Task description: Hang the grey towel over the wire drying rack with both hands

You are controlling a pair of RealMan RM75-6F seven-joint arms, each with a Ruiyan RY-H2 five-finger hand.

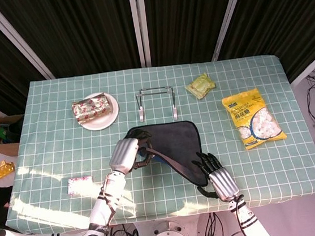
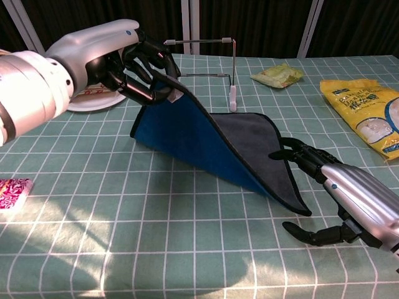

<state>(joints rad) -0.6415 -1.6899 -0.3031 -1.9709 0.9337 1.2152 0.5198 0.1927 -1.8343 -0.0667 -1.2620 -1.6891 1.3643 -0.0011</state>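
On the green checked table (image 1: pixel 54 112), seen from the head view, the left hand (image 1: pixel 128 152) is gripping the grey towel (image 1: pixel 177 144) by 1 corner, just in front of the wire drying rack (image 1: pixel 156 101). From the chest view, the right hand (image 2: pixel 340 199) is reaching with fingers spread, holding nothing, beside the towel's low corner.
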